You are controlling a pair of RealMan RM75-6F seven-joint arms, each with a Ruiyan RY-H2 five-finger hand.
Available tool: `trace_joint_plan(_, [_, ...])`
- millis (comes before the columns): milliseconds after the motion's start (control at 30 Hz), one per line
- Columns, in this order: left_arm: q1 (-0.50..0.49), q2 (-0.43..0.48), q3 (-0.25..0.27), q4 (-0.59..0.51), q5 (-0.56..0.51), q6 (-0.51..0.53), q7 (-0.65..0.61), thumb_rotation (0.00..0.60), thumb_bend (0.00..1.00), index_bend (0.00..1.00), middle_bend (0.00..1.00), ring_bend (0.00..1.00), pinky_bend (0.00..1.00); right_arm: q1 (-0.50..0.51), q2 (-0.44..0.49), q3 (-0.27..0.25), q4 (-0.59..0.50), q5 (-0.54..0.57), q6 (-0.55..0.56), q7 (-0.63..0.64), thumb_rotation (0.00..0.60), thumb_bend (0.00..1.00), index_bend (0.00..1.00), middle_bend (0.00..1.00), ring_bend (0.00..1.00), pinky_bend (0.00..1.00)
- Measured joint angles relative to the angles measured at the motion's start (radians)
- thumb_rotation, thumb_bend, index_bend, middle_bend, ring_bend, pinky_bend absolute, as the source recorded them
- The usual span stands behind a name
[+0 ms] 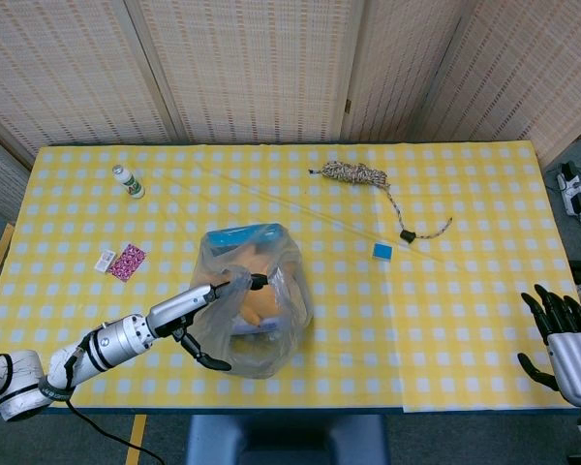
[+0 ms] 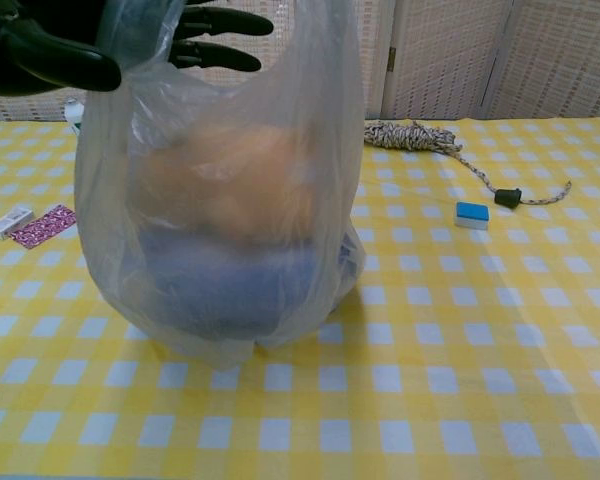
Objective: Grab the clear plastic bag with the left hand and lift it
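The clear plastic bag [image 1: 271,325] stands on the yellow checked table [image 1: 465,320], near the front edge and left of centre. It holds an orange thing and a blue thing, both blurred through the film. In the chest view the bag [image 2: 240,200] fills the left half, its bottom on the cloth. My left hand [image 1: 192,312] is at the bag's left side: its fingers [image 2: 220,25] reach across the open top, and its thumb [image 2: 50,65] is spread well apart outside the film. My right hand [image 1: 562,341] hovers open at the table's right front corner, holding nothing.
A coiled rope [image 1: 358,174] with a black end lies at the back, also visible as the rope [image 2: 415,135] in the chest view. A small blue block [image 1: 382,251] sits right of the bag. A white bottle [image 1: 128,180], a pink packet [image 1: 128,262] and a small white box [image 1: 105,261] lie to the left.
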Motion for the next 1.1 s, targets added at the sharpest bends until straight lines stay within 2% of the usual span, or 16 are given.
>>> trace_joint_plan(367, [-0.086, 0.004, 0.016, 0.002, 0.026, -0.030, -0.122, 0.600, 0.06, 0.05, 0.10, 0.04, 0.11, 0.002, -0.002, 0.001, 0.002, 0.003, -0.003, -0.002, 0.600, 0.33, 0.00, 0.00, 0.00, 0.00])
trace_joint_plan(600, [-0.114, -0.002, -0.004, -0.020, -0.008, -0.060, -0.088, 0.600, 0.06, 0.05, 0.09, 0.02, 0.09, 0.004, -0.002, -0.001, 0.002, 0.000, -0.007, -0.001, 0.600, 0.33, 0.00, 0.00, 0.00, 0.00])
trace_joint_plan(1100, [-0.156, -0.040, -0.031, -0.021, -0.057, -0.065, -0.182, 0.600, 0.06, 0.06, 0.09, 0.02, 0.10, -0.002, 0.002, -0.003, 0.003, -0.007, 0.006, 0.011, 0.600, 0.33, 0.00, 0.00, 0.00, 0.00])
